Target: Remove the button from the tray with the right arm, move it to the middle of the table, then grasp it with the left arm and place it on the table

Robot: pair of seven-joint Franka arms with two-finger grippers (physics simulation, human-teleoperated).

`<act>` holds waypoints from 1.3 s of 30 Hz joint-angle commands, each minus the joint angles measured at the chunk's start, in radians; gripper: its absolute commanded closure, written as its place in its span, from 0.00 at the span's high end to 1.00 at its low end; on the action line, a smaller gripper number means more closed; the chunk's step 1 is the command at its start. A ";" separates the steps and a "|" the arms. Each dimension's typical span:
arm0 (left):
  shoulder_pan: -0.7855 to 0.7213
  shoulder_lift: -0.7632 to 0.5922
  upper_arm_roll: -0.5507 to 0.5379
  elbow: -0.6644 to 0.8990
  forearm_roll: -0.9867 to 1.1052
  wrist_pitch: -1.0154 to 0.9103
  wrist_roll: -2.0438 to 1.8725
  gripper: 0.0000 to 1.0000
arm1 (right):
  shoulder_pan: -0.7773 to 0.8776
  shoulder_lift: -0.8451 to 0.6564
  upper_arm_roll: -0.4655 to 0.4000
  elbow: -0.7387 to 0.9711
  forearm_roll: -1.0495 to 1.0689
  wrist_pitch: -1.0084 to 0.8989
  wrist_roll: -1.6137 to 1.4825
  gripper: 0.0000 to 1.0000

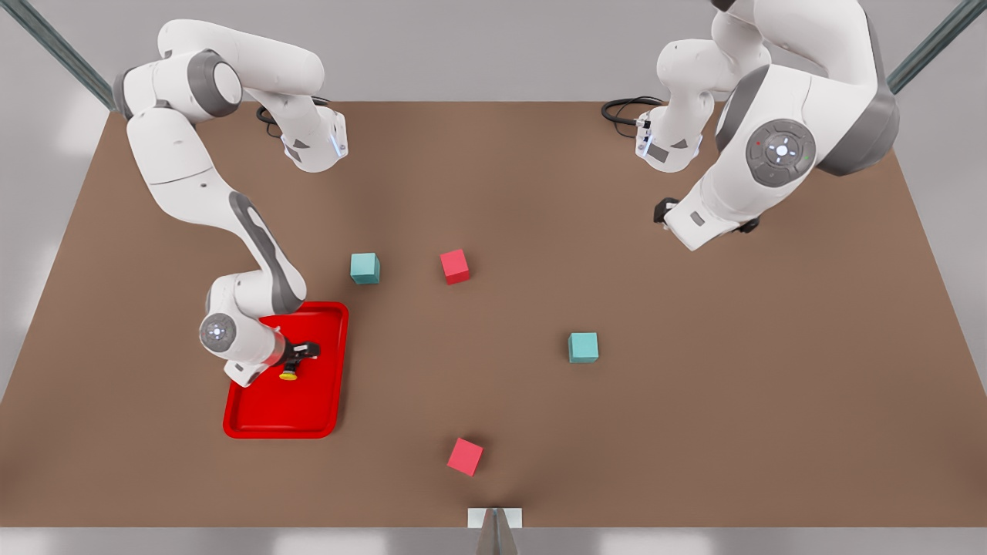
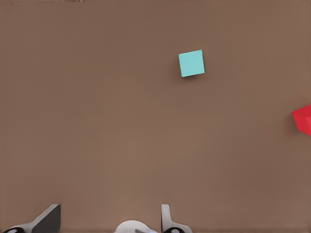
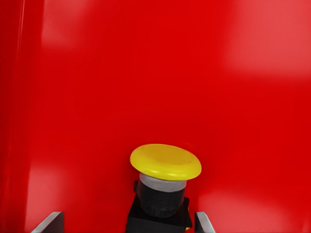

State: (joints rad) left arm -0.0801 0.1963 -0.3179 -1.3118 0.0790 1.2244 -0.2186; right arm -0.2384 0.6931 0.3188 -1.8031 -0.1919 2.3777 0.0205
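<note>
The button (image 1: 289, 375) has a yellow cap and a black body, and it stands inside the red tray (image 1: 262, 416) at the front view's left. My right gripper (image 1: 299, 356) hangs low over it on the arm at that side. In the right wrist view the button (image 3: 165, 162) sits between the two fingertips of the right gripper (image 3: 127, 222), open, on the tray's floor (image 3: 146, 73). The left gripper (image 2: 107, 221) is open with nothing in it, held above the bare table (image 2: 97, 121). Its arm waits at the front view's right (image 1: 705, 220).
Loose cubes lie on the brown table (image 1: 694, 432): a teal cube (image 1: 365, 267), a red cube (image 1: 455, 266), a second teal cube (image 1: 584, 347) and a red cube (image 1: 465, 456) near the front edge. The left wrist view shows a teal cube (image 2: 191, 63) and a red one (image 2: 303, 119).
</note>
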 commanded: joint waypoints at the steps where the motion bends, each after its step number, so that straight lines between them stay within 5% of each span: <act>1: 0.002 0.002 -0.001 0.000 0.001 0.003 -0.045 1.00 | 0.001 0.002 0.000 0.001 0.000 0.009 0.032 1.00; 11: -0.007 0.009 -0.006 0.000 -0.008 0.050 -0.051 1.00 | -0.012 0.005 0.002 0.001 -0.006 0.005 0.033 0.87; 18: -0.007 0.009 -0.007 0.000 -0.008 0.049 -0.051 1.00 | -0.010 0.003 0.000 -0.001 -0.006 0.006 0.033 0.65; 39: 0.010 -0.005 0.000 0.008 0.002 0.036 -0.042 1.00 | -0.001 -0.004 0.000 -0.004 -0.006 0.003 0.052 0.55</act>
State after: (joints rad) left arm -0.0717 0.1934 -0.3174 -1.3047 0.0796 1.2609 -0.2631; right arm -0.2400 0.6883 0.3189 -1.8072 -0.1983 2.3781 0.0596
